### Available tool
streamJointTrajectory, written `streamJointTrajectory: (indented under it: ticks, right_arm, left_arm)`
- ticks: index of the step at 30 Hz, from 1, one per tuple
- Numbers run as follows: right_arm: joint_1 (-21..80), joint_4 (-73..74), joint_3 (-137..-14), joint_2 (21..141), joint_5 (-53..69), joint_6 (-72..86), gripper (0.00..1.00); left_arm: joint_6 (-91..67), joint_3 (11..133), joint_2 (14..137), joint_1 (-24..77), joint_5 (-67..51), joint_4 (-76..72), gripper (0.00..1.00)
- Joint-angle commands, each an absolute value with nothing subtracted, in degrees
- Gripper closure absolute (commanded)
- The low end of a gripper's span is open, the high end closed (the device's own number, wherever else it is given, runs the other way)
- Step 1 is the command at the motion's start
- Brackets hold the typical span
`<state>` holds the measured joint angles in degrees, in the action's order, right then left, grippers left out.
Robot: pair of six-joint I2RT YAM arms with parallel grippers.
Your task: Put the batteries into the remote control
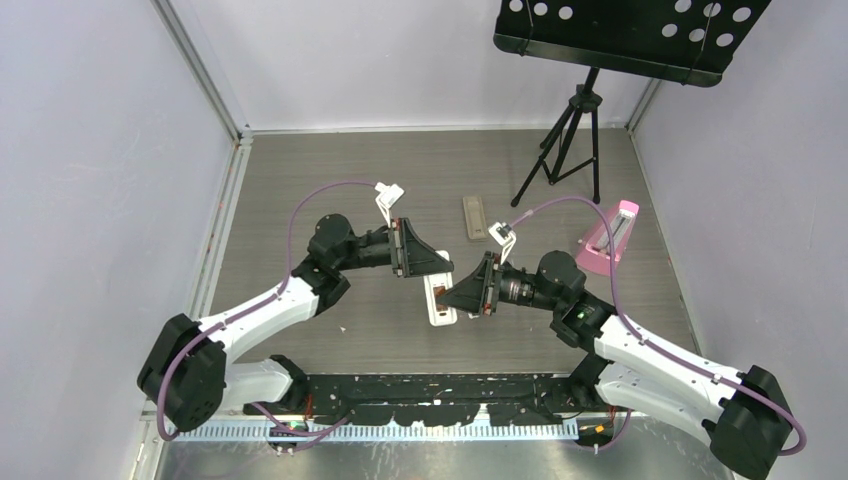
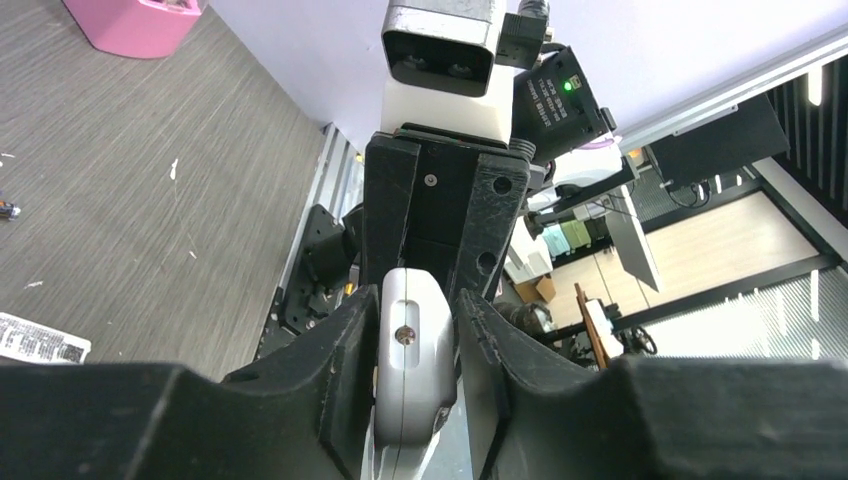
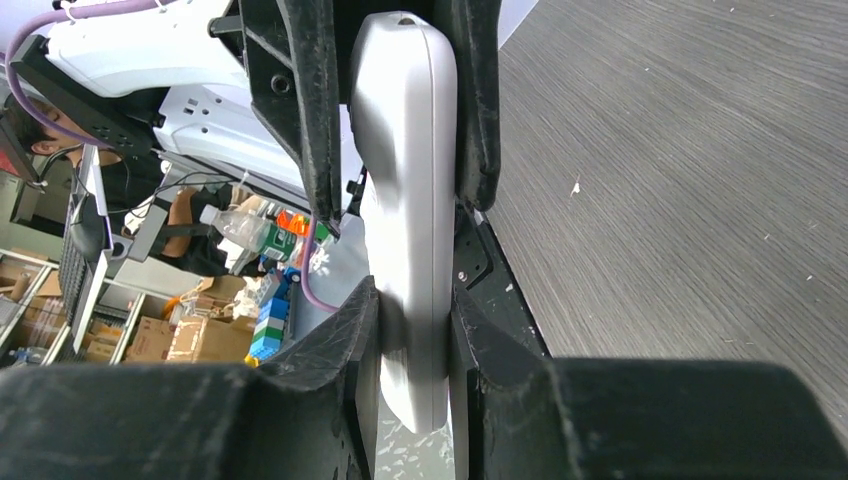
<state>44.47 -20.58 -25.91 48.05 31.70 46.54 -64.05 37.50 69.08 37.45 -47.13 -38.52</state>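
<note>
Now | remote control (image 3: 405, 180) gripped by right gripper, left gripper closing on it | apparently midair

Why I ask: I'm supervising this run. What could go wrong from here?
The right gripper has its jaws shut and the left gripper is closing on the slim white plastic remote control; any mismatched arm motion could twist it or make it slip. Once both are occupied, one must let go to load anything, and a single grip may let it tip.
</note>
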Motion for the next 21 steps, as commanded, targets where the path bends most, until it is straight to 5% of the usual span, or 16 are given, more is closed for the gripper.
streamJointTrajectory:
  ticks: [1,4,7,11,13,21]
  right_arm:
    - [44.52,-24.89,-26.68,47.99,29.93,47.28,1.00]
    - [44.57,-23.67,-26.83,48.09,28.27,47.33,1.00]
    - [44.52,-23.13,-27.17,48.90,27.86,47.41,0.95]
    - [44.58,-19.07,-27.96,48.83,25.72,45.29,0.37]
    - [44.56,-18.17,-27.38,47.40,23.69,44.78,0.25]
    - [44.56,-2.75,-28.03,37.97,6.55,41.34,0.19]
  left_arm:
    - [-62.31,37.44,66.87,37.62,-45.19,-39.27,0.72]
    - [-60.69,37.55,66.32,37.62,-45.47,-37.57,0.96]
    - [-58.26,37.43,65.76,37.67,-45.62,-35.84,1.00]
    - [-51.38,37.64,63.97,37.63,-44.31,-30.06,1.00]
    - [-45.88,38.21,62.38,37.64,-42.89,-25.01,1.00]
    - [-28.14,37.33,57.30,37.67,-33.82,-12.90,1.00]
